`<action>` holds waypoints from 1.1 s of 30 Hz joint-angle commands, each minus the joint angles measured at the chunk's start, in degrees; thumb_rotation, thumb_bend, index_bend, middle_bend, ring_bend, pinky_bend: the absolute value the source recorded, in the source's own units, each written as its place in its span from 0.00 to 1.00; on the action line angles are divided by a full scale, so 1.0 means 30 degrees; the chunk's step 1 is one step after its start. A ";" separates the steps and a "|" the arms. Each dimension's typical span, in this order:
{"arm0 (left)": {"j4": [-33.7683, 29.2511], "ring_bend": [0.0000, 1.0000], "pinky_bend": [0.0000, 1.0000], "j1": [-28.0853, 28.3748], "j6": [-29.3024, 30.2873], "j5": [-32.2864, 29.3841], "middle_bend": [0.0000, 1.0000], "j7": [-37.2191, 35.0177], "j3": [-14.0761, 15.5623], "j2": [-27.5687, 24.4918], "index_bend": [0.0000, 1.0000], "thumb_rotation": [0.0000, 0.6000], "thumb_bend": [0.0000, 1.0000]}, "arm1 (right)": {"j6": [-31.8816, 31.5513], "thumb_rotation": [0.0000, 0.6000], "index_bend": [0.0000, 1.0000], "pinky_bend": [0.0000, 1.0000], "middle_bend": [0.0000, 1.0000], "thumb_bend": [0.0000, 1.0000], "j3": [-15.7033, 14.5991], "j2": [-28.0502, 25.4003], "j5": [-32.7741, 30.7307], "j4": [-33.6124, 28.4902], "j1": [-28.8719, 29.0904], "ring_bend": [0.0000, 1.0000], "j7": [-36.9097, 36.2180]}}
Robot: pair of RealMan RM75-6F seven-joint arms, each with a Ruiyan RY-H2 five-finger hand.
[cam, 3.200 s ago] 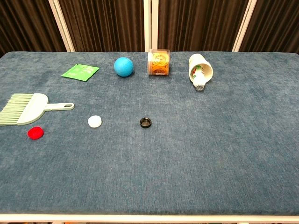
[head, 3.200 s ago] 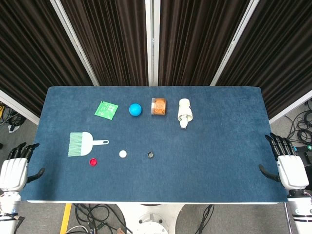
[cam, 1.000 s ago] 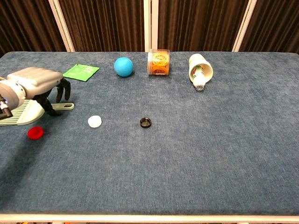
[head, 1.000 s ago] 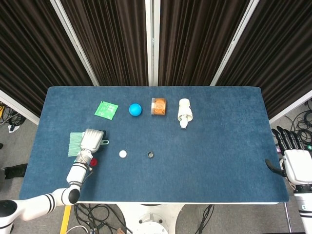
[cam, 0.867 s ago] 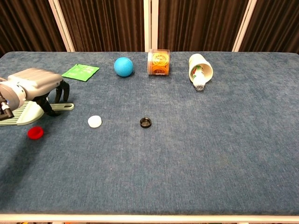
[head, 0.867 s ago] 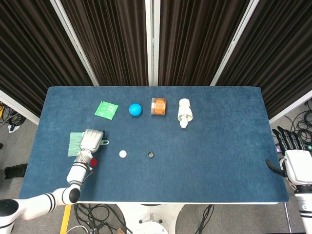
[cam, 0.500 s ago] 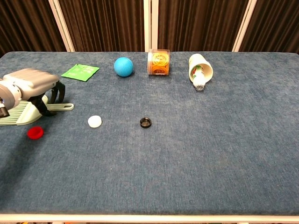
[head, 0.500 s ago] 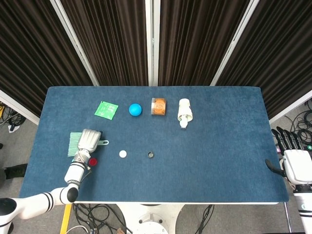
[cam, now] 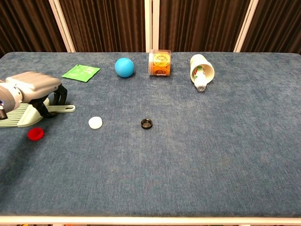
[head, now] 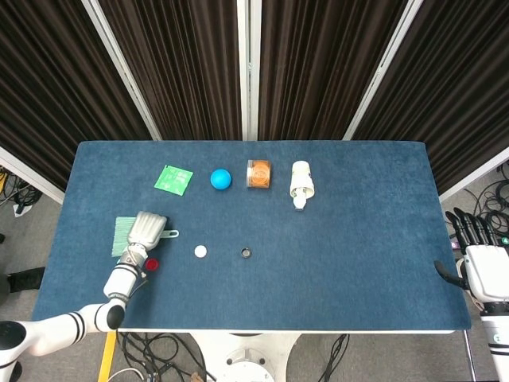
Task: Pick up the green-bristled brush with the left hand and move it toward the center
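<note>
The green-bristled brush lies flat near the table's left edge, with its pale handle pointing right. My left hand sits over the brush's body. In the chest view the left hand has its fingers curled down behind the brush's neck and its thumb in front, and it grips the neck. The bristles stick out to the left of the hand. My right hand hangs off the table's right edge, fingers apart and holding nothing.
A red cap lies just in front of the brush, with a white cap and a black ring further right. Along the back are a green packet, a blue ball, an orange canister and a tipped cup.
My left arm came in from the table's left edge and settled over the brush. In the last second the hand edged left and its fingers curled in. The handle shifted slightly.
</note>
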State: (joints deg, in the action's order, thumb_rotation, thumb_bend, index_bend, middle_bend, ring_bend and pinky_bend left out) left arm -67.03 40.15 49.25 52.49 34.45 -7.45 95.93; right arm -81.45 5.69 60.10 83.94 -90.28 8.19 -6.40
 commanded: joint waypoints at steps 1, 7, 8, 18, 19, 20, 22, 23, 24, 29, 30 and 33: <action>0.0194 0.71 0.87 -0.0329 -0.0160 0.1550 0.54 -0.2267 0.0230 -0.0448 0.52 1.00 0.40 | -0.0075 1.00 0.00 0.00 0.02 0.15 0.0020 0.0029 0.0030 0.0025 -0.0019 0.00 -0.0078; 0.0067 0.71 0.87 -0.1115 0.0792 0.3821 0.57 -0.5783 0.0354 -0.1417 0.55 1.00 0.43 | -0.0095 1.00 0.00 0.00 0.03 0.15 0.0036 0.0006 0.0079 0.0025 -0.0007 0.00 -0.0108; -0.0180 0.71 0.87 -0.1301 0.1006 0.4102 0.58 -0.6517 0.0298 -0.1710 0.55 1.00 0.44 | -0.0131 1.00 0.00 0.00 0.03 0.15 0.0058 -0.0010 0.0088 0.0015 -0.0009 0.00 -0.0108; -0.2641 0.71 0.87 -0.3499 0.3993 0.6220 0.59 -1.3449 -0.0424 -0.4454 0.56 1.00 0.46 | -0.0206 1.00 0.00 0.00 0.03 0.15 0.0148 -0.0035 0.0109 0.0046 0.0024 0.00 -0.0091; -0.2790 0.71 0.87 -0.3782 0.4443 0.6454 0.59 -1.3969 -0.0391 -0.4532 0.56 1.00 0.46 | -0.0181 1.00 0.00 0.00 0.03 0.15 0.0156 -0.0027 0.0099 0.0056 0.0041 0.00 -0.0086; -0.2964 0.71 0.87 -0.4154 0.4983 0.6746 0.59 -1.4600 -0.0288 -0.4549 0.56 1.00 0.46 | -0.0152 1.00 0.00 0.00 0.03 0.15 0.0165 -0.0002 0.0094 0.0069 0.0066 0.00 -0.0078; -0.3163 0.71 0.87 -0.4690 0.5700 0.7162 0.59 -1.5338 -0.0032 -0.4441 0.56 1.00 0.46 | -0.0077 1.00 0.00 0.00 0.03 0.15 0.0180 0.0030 0.0091 0.0079 0.0124 0.00 -0.0064; -0.3210 0.71 0.87 -0.5019 0.6140 0.7429 0.59 -1.5680 0.0173 -0.4271 0.56 1.00 0.46 | -0.0021 1.00 0.00 0.00 0.03 0.15 0.0179 0.0040 0.0088 0.0075 0.0157 0.00 -0.0043; -0.3222 0.71 0.87 -0.5253 0.6440 0.7605 0.59 -1.5839 0.0336 -0.4114 0.56 1.00 0.46 | 0.0015 1.00 0.00 0.00 0.03 0.15 0.0173 0.0044 0.0101 0.0068 0.0182 0.00 -0.0016; -0.2935 0.71 0.87 -0.6183 0.7663 0.8485 0.58 -1.6332 0.1083 -0.2912 0.55 1.00 0.45 | 0.0026 1.00 0.00 0.00 0.03 0.15 0.0206 -0.0013 0.0187 -0.0058 0.0265 0.00 0.0070; -0.2884 0.71 0.87 -0.6292 0.7761 0.8537 0.58 -1.6338 0.1160 -0.2685 0.55 1.00 0.45 | 0.0029 1.00 0.00 0.00 0.03 0.15 0.0201 -0.0021 0.0197 -0.0083 0.0270 0.00 0.0091; -0.2878 0.71 0.87 -0.6566 0.7970 0.8651 0.58 -1.6172 0.1347 -0.1977 0.55 1.00 0.45 | 0.0009 1.00 0.00 0.00 0.03 0.15 0.0177 -0.0035 0.0204 -0.0144 0.0250 0.00 0.0130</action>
State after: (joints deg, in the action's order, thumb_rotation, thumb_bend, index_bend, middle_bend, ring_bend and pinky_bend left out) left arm -75.79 21.02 72.68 78.08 -14.17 -3.87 89.13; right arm -81.42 6.23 60.00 84.56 -90.69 8.95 -6.03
